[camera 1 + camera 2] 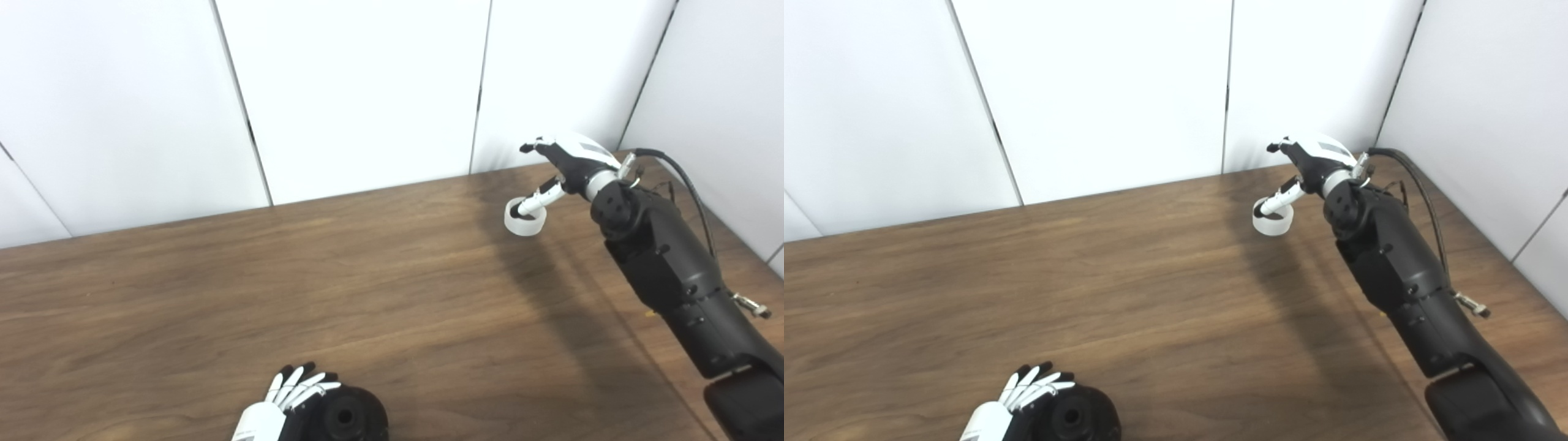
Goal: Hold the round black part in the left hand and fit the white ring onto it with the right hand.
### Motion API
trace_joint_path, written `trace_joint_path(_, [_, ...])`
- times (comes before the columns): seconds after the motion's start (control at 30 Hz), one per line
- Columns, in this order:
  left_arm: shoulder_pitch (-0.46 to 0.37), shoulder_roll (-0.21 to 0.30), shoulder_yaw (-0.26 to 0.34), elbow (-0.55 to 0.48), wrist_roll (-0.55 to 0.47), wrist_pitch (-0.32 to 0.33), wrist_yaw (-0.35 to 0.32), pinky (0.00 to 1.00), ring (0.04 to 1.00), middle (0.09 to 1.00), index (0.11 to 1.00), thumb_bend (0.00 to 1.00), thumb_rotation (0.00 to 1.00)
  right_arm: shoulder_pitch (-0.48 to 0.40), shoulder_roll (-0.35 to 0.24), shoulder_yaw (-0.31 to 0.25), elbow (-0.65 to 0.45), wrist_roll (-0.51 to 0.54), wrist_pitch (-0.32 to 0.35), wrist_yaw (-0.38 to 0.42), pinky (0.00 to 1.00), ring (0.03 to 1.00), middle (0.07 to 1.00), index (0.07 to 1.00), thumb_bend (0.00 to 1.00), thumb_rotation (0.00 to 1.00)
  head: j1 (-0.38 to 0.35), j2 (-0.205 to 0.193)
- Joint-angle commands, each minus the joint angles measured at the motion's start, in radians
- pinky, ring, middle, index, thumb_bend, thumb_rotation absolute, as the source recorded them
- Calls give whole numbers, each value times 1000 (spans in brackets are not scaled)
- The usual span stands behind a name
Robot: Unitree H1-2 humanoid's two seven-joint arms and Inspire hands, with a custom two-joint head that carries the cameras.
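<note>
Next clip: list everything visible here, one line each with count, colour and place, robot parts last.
ring: one, white, far right of the table, a digit of the right hand held above it.
round part: one, black, near edge of the table, against the left hand.
table: one, brown wood, fills the lower picture.
wall panels: white, behind the table.
left hand: white and black, bottom edge, fingers over the round part.
right hand: white and black, far right, at the ring.

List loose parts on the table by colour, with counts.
Black: 1, round black part, at the left hand
White: 1, white ring, a finger of the right hand above it
Total: 2
</note>
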Motion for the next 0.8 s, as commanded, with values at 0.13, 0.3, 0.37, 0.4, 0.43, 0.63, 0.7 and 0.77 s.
trace_joint_path(0.13, [28,23,-4,54,33,31,-36,1000,949,846,483,524,59,-67,-44,40,11,-54,2,37,989,1000,990,835,884,272,1,5])
trace_joint_path(0.3, [33,22,-6,43,33,30,-37,1000,949,846,483,524,59,-56,-42,61,23,-68,2,46,1000,1000,991,834,901,271,8,10])
trace_joint_path(0.37, [35,21,-6,38,34,32,-39,1000,949,846,483,524,59,-50,-42,71,24,-78,2,54,1000,1000,993,840,899,279,9,13])
trace_joint_path(0.4, [36,21,-6,37,35,29,-36,1000,950,847,483,523,60,-46,-39,72,23,-85,2,59,1000,1000,993,842,901,283,10,14])
trace_joint_path(0.43, [37,20,-6,37,33,28,-35,1000,948,845,483,524,60,-44,-38,74,22,-90,2,64,1000,1000,993,844,901,283,11,14])
trace_joint_path(0.63, [39,16,-7,27,32,34,-42,1000,951,847,483,523,60,-52,-43,92,39,-98,1,80,1000,1000,997,853,907,288,23,17])
trace_joint_path(0.7, [40,14,-9,24,38,38,-45,1000,952,847,483,523,61,-56,-42,91,51,-99,1,79,1000,1000,999,854,906,288,27,17])
trace_joint_path(0.77, [40,12,-10,23,40,39,-45,1000,952,848,484,523,61,-60,-42,94,62,-97,1,72,1000,1000,995,852,908,275,30,16])
